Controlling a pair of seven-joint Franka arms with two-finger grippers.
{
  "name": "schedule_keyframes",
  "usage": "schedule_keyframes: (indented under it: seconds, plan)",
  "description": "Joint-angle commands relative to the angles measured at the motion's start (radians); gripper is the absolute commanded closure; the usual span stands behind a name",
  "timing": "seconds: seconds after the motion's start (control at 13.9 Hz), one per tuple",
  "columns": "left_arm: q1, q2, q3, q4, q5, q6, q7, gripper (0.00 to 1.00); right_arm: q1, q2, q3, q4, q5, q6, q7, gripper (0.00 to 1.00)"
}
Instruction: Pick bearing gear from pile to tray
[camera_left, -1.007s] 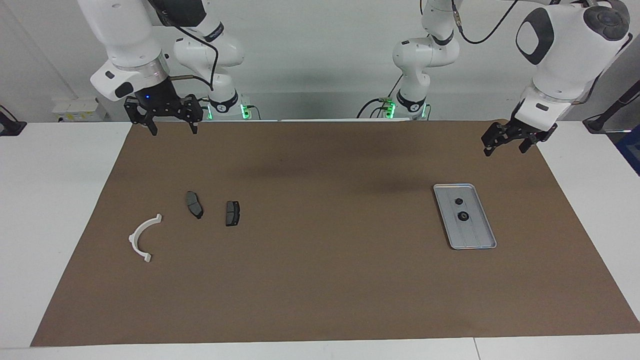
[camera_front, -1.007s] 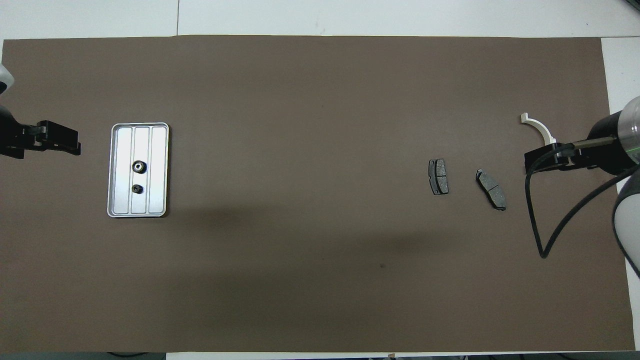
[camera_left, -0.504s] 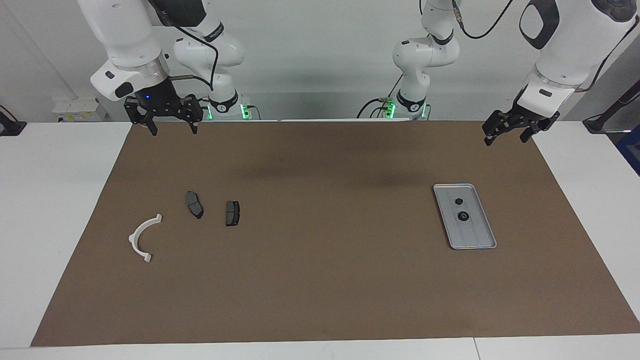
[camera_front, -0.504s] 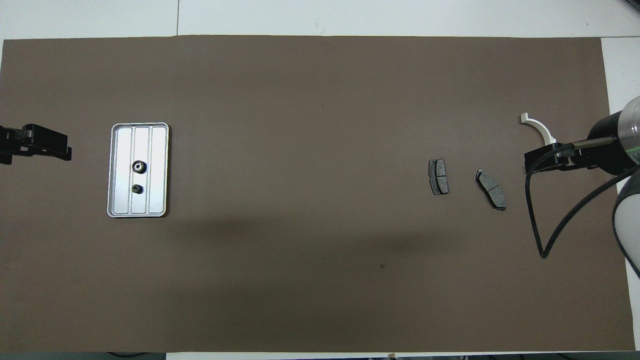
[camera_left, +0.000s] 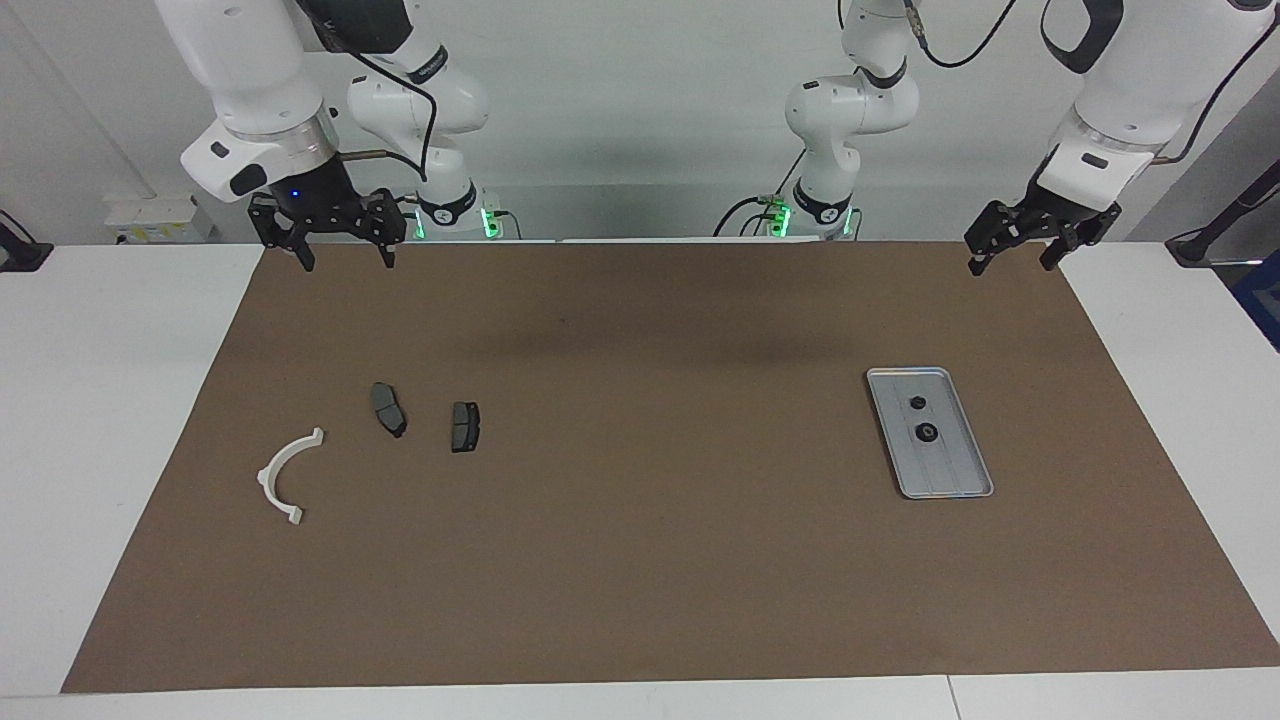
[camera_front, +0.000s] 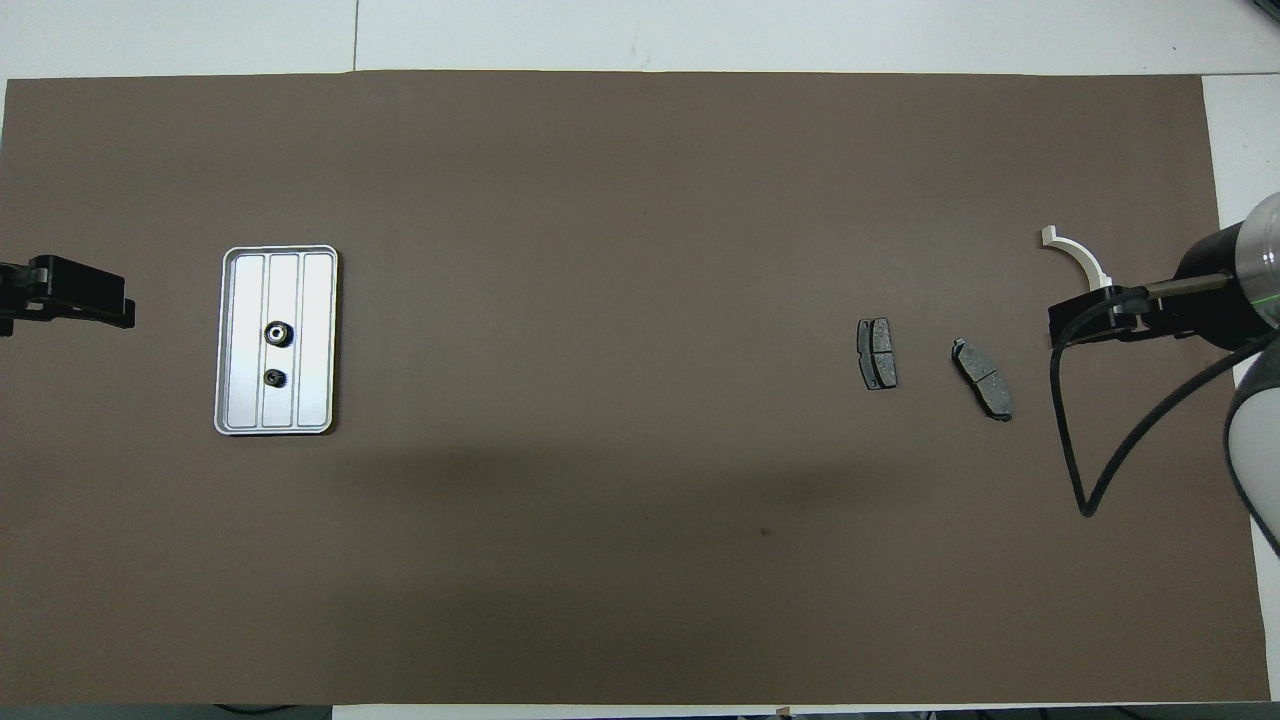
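Half-ring (camera_front: 1078, 256) partly hidden under right gripper (camera_front: 1075, 325); fingers spread.

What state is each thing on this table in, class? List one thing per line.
Silver-grey metal tray: flat on the brown mat, holding both gears.
Larger black round gear: lying in the tray.
Smaller black round gear: lying in the tray.
Two dark grey brake pads: flat, apart.
White curved half-ring: flat, untouched.
Left hand: open, empty, raised.
Right hand: open, empty, raised.
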Motion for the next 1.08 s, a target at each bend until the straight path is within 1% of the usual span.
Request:
schedule_keyframes:
  seconds: [0.0,0.36,1.01]
  plan:
    - [-0.004,-0.023,0.006,-0.006,-0.004,-0.016,0.003,0.0,-0.009,-0.012,-0.003,-0.006,0.028,-0.001,-0.027,0.0]
    - [0.002,-0.039,0.006,-0.023,-0.004,-0.009,0.009,0.0,-0.009,-0.012,-0.003,-0.006,0.028,-0.001,-0.027,0.0]
    - [-0.002,-0.043,0.004,-0.037,-0.046,0.03,0.005,0.0,-0.009,-0.012,-0.003,-0.006,0.028,-0.001,-0.027,0.0]
